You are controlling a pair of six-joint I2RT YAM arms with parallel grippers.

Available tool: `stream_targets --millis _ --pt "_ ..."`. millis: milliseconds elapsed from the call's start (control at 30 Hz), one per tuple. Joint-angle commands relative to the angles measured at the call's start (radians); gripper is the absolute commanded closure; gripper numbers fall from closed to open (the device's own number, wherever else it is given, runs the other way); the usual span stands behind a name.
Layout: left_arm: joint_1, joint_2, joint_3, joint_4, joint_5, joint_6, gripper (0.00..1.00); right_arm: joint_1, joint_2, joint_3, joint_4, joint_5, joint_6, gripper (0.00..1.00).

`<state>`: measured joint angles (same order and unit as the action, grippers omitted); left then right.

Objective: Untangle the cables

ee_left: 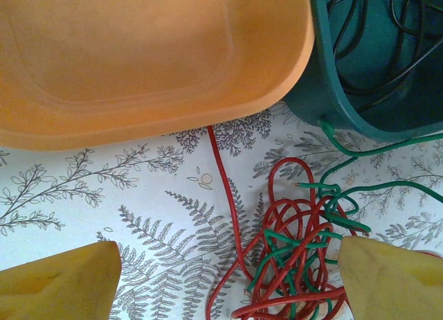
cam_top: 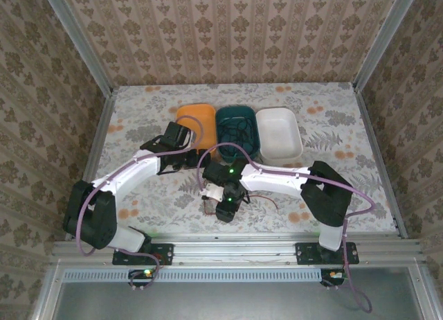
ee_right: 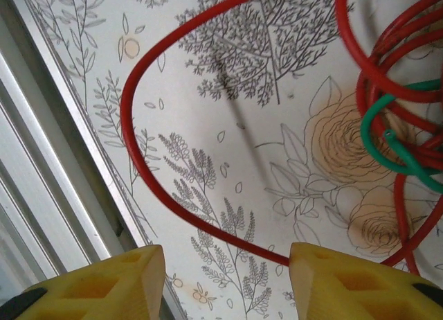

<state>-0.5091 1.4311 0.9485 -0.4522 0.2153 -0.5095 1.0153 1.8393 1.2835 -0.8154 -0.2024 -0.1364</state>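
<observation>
Top view: left end effector (cam_top: 178,136) beside the orange tray (cam_top: 196,119); right end effector (cam_top: 216,206) low over the bench (cam_top: 138,105).
Left wrist: jaws wide apart, holding nothing; red and green cables (ee_left: 297,258) lie tangled on the bench (black cables (ee_left: 374,29) lie in the teal tray (ee_left: 325,91)).
Right wrist: jaws parted, and a red cable (ee_right: 131,147) runs up to one finger, unclamped.

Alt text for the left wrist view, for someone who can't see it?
A tangle of red and green cables lies on the fern-print table between the yellow fingers of the open left pincer. Behind it sit an orange tray and a teal tray holding black cables.
</observation>
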Motion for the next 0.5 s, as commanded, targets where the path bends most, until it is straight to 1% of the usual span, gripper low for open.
stream_targets --millis 0,167,233,300,400,467 --pt "-0.003 -0.019 -0.011 -0.009 -0.016 -0.009 0.17 0.011 0.007 0.015 -0.031 0.058 -0.031 0.47" --pt "-0.005 -0.018 -0.01 -0.01 -0.011 -0.012 0.17 0.019 0.104 0.06 0.006 0.067 -0.046 0.49" --pt "-0.008 -0.019 -0.008 -0.01 -0.005 -0.004 0.17 0.022 0.117 0.066 0.025 0.065 -0.049 0.55" --pt "-0.016 -0.017 -0.005 -0.009 0.008 0.014 0.17 0.022 0.1 0.057 0.049 0.061 -0.05 0.69" --pt "-0.039 -0.004 0.007 -0.017 0.016 0.051 0.18 0.019 0.021 0.015 0.088 0.067 -0.055 0.9" --pt "-0.059 0.019 0.021 -0.026 0.025 0.079 0.2 0.014 -0.046 -0.012 0.097 0.079 -0.06 0.98"
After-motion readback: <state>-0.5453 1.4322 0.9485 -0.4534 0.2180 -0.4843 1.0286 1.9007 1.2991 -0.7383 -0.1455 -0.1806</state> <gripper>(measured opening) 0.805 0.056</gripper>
